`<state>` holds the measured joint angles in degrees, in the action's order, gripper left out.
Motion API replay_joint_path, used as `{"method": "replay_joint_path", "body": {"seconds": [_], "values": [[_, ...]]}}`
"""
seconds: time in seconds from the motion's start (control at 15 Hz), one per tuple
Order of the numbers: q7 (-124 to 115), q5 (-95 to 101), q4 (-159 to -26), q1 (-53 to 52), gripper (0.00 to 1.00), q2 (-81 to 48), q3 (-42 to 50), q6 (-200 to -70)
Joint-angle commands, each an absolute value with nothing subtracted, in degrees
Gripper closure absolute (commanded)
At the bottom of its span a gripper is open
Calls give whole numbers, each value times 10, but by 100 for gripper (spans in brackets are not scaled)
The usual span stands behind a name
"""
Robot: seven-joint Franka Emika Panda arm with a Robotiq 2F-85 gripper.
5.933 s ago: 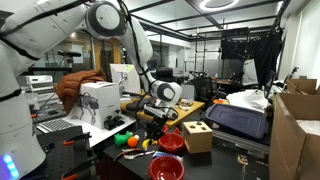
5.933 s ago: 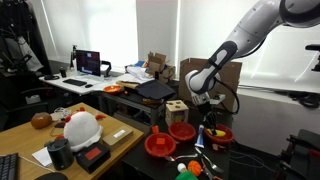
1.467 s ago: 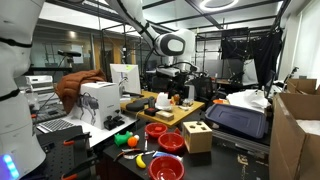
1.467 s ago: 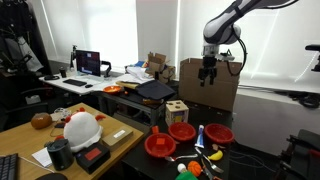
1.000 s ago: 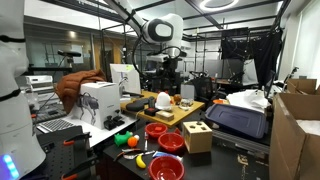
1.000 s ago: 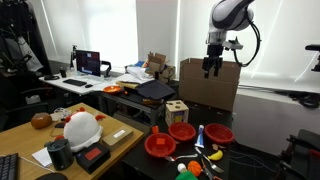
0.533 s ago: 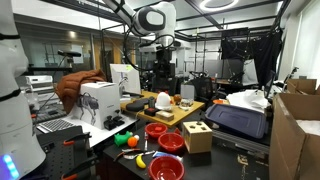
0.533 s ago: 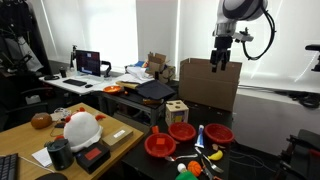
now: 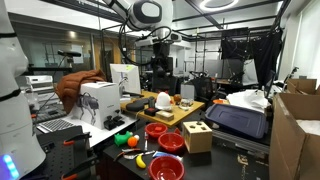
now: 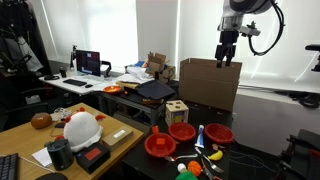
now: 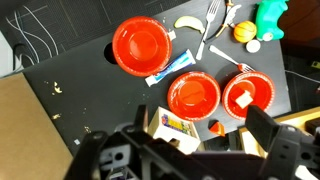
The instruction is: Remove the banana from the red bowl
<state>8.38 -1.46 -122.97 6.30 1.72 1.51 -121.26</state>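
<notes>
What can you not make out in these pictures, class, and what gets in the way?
Gripper: open or shut unclear; tiny in both exterior views, blurred in wrist view.
Wooden box: wrist view, mostly hidden by the gripper.
Green toy: wrist view, cut by the top edge.
Banana: exterior view, too small for detail.

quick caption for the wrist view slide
Wrist view from above: banana lies on the black table, outside the red bowl.

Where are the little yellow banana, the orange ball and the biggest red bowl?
Small curved yellow toy banana (image 11: 188,22): wrist view, middle of its curve.
Round orange ball (image 11: 243,32): wrist view, its centre.
Broad glossy red plastic bowl (image 11: 142,45): wrist view, bare inside bottom.
</notes>
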Motion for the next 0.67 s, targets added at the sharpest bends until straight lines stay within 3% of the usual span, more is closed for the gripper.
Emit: {"method": "replay_joint_path", "body": {"seconds": [0.0, 0.6], "values": [[96, -16, -1254, 55, 0, 62, 28, -1189], [87, -14, -1248, 53, 0, 60, 32, -1183]]}}
